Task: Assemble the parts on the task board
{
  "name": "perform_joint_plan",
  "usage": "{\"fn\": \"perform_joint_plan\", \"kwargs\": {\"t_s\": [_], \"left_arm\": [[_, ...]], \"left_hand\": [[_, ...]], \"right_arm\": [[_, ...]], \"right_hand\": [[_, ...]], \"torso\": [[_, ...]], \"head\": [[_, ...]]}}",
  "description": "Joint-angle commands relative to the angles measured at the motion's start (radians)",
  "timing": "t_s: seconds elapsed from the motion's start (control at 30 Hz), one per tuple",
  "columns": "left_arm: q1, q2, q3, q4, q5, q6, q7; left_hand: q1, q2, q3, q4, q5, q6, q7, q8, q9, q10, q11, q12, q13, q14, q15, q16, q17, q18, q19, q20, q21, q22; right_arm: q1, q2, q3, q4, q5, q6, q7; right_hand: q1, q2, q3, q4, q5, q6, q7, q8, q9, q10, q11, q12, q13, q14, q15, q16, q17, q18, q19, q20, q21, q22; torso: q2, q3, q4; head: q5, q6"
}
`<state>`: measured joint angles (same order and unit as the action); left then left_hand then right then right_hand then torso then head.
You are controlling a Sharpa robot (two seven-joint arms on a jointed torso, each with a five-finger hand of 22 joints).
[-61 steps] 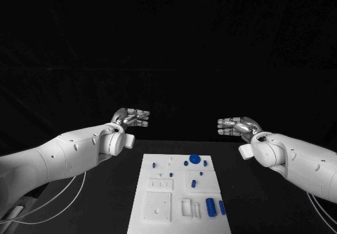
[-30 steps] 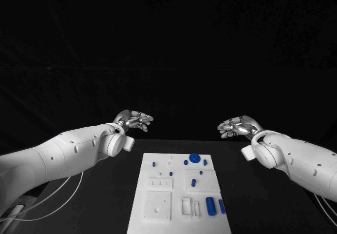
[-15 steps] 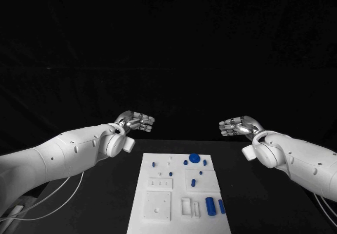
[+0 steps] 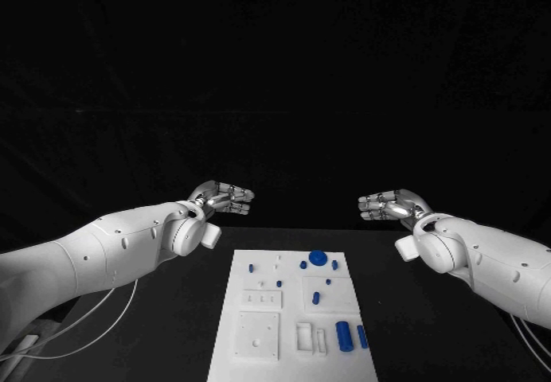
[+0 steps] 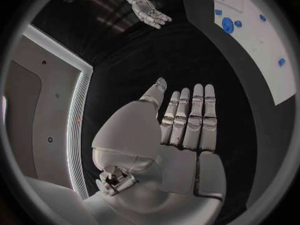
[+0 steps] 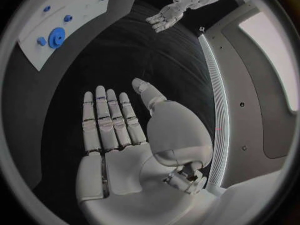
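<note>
Black table holds the white task board (image 4: 293, 318) with blue parts (image 4: 318, 258); left hand (image 4: 220, 197) and right hand (image 4: 388, 206) hover beyond it, fingers outstretched, holding nothing.

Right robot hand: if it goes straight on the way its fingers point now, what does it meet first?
Probably nothing: the right robot hand, open and empty, points over bare black table. The white rectangular task board lies off to one side. Depth is uncertain.

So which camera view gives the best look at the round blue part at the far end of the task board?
The head view: the round blue part sits unobstructed on the whole task board. The right wrist view shows it clearly but at the picture's edge, on a cropped board corner; the left wrist view shows it smaller and bent by the lens.
</note>
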<state>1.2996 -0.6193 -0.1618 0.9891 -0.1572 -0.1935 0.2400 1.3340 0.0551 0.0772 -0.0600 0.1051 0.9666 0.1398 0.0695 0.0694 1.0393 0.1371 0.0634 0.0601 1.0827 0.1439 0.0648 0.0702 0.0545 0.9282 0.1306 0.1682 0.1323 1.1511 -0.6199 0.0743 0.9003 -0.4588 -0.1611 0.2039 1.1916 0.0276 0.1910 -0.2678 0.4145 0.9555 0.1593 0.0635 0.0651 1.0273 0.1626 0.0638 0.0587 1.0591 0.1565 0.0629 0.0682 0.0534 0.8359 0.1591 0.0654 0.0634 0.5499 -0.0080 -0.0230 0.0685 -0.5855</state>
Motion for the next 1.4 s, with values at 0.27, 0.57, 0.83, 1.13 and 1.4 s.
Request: {"fn": "perform_joint_plan", "kwargs": {"t_s": [0.27, 0.57, 0.83, 1.13, 1.4], "left_arm": [[0.002, 0.003, 0.001, -0.001, 0.011, 0.021, 0.013], [0.002, 0.003, 0.001, -0.002, 0.011, 0.022, 0.013], [0.002, 0.004, 0.001, -0.002, 0.012, 0.024, 0.014], [0.002, 0.004, 0.001, -0.003, 0.013, 0.026, 0.013], [0.002, 0.004, 0.001, -0.004, 0.013, 0.027, 0.013]], "left_hand": [[0.0, -0.008, -0.002, 0.008, -0.003, 0.009, 0.009, 0.001, -0.001, 0.012, 0.007, -0.002, 0.0, 0.002, 0.0, 0.0, -0.001, 0.007, 0.017, -0.001, -0.011, -0.017], [0.001, -0.008, -0.002, 0.008, -0.004, 0.011, 0.01, 0.001, -0.001, 0.015, 0.007, -0.002, 0.0, 0.001, 0.0, 0.0, -0.001, 0.007, 0.019, 0.0, -0.012, -0.022], [0.0, -0.008, -0.002, 0.009, -0.004, 0.013, 0.012, 0.001, -0.001, 0.019, 0.009, -0.002, 0.0, 0.002, 0.0, 0.0, -0.001, 0.008, 0.022, -0.001, -0.013, -0.028], [0.0, -0.008, -0.002, 0.009, -0.004, 0.015, 0.012, 0.001, -0.001, 0.022, 0.009, -0.002, 0.0, 0.002, 0.0, 0.0, -0.001, 0.008, 0.023, -0.001, -0.013, -0.03], [0.0, -0.008, -0.003, 0.011, -0.004, 0.017, 0.014, 0.001, -0.001, 0.024, 0.009, -0.002, 0.0, 0.001, 0.0, 0.0, -0.001, 0.008, 0.026, -0.001, -0.013, -0.035]], "right_arm": [[0.0, 0.001, 0.001, -0.002, 0.026, 0.008, 0.018], [0.0, 0.001, 0.001, -0.002, 0.026, 0.004, 0.019], [0.0, 0.001, 0.001, -0.003, 0.026, 0.004, 0.019], [0.0, 0.003, 0.001, -0.005, 0.026, 0.005, 0.019], [0.0, 0.003, 0.001, -0.006, 0.026, 0.005, 0.02]], "right_hand": [[0.011, 0.005, -0.019, 0.001, 0.0, -0.011, 0.0, -0.002, -0.002, -0.013, 0.002, -0.004, -0.001, -0.009, -0.001, -0.002, -0.001, 0.015, -0.008, 0.002, -0.001, -0.002], [0.013, 0.006, -0.026, 0.0, -0.004, -0.015, 0.001, -0.002, -0.002, -0.015, 0.003, -0.004, -0.001, -0.011, 0.0, -0.002, -0.001, 0.015, -0.011, 0.002, -0.001, -0.002], [0.014, 0.007, -0.034, 0.001, -0.008, -0.016, 0.001, -0.003, -0.002, -0.015, 0.003, -0.004, -0.001, -0.011, 0.001, -0.003, -0.001, 0.015, -0.011, 0.003, -0.001, -0.002], [0.016, 0.009, -0.042, 0.001, -0.008, -0.015, 0.001, -0.002, -0.002, -0.016, 0.004, -0.004, -0.001, -0.012, 0.002, -0.002, -0.001, 0.015, -0.012, 0.003, -0.001, -0.002], [0.016, 0.012, -0.052, 0.002, -0.01, -0.015, 0.002, -0.002, -0.002, -0.016, 0.003, -0.004, -0.001, -0.012, 0.002, -0.003, -0.001, 0.015, -0.012, 0.003, -0.001, -0.002]], "torso": [[0.0, -0.0001, -0.0006], [0.0, -0.0003, -0.0005], [0.0, -0.0004, 0.0001], [0.0, -0.0002, 0.0001], [0.0, -0.0001, -0.0003]], "head": [[-0.002, -0.001], [-0.002, -0.003], [-0.003, -0.004], [-0.002, -0.004], [-0.003, -0.005]]}}
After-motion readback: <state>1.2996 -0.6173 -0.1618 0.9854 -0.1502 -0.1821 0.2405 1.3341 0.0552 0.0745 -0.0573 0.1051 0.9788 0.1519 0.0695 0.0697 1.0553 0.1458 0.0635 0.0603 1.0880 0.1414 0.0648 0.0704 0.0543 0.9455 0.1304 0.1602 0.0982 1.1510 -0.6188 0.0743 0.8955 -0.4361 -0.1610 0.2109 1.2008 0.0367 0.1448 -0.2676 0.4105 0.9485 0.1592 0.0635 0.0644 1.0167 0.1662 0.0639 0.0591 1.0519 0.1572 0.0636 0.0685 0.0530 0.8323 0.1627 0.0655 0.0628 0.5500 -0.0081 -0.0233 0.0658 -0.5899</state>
